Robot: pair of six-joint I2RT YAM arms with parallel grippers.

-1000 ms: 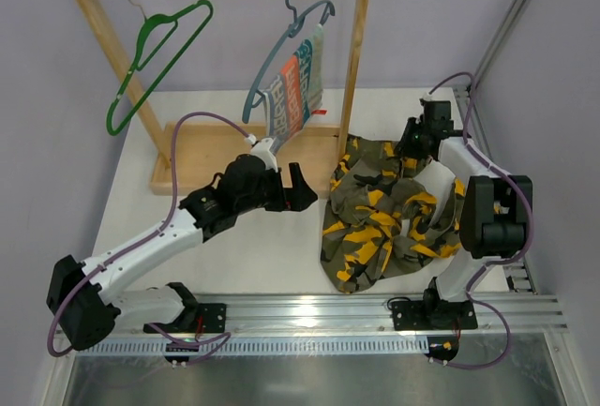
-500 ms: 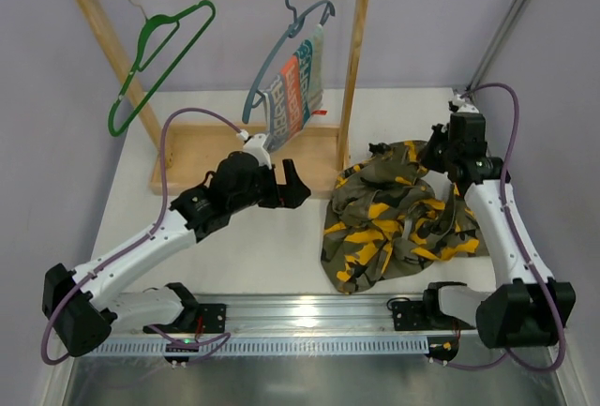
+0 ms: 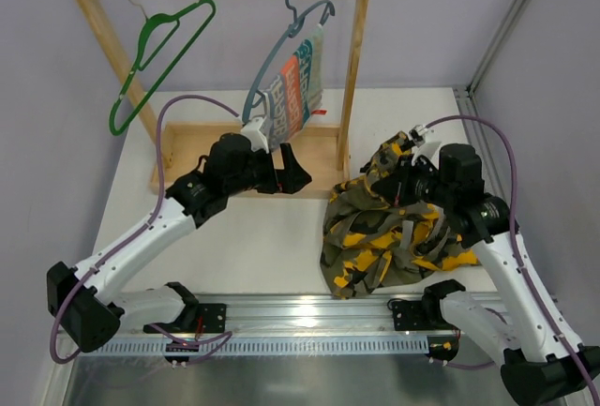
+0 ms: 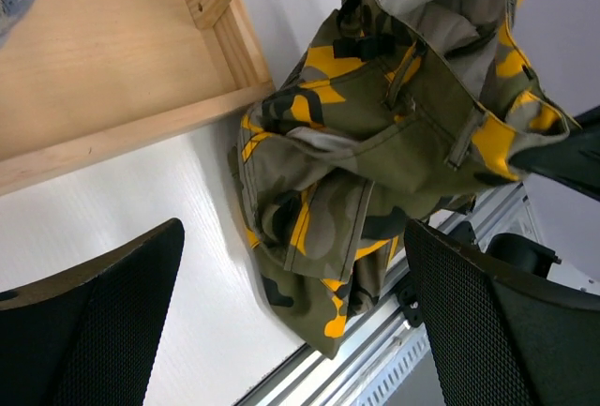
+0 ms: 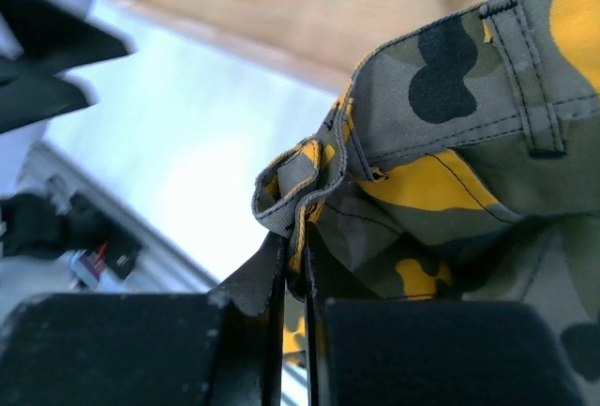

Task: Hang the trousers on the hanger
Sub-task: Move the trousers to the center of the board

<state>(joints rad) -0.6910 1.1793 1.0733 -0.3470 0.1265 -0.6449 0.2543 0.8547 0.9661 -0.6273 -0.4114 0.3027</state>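
Right hand (image 5: 293,261), newly clenched on the trousers (image 3: 380,233), has lifted their waistband (image 5: 450,134) off the table (image 3: 262,237); left hand (image 3: 281,173) released, hanger (image 3: 157,54) bare

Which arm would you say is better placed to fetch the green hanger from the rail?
Left: the left hand is open near the rack holding the hanger; the right hand is shut on the trousers.

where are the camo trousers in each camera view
top external: trousers heaped right of centre.
left wrist: centre to upper right.
right wrist: fill the right half, edge pinched in the right end effector.
shared landmark: the wooden rack base, next to the trousers.
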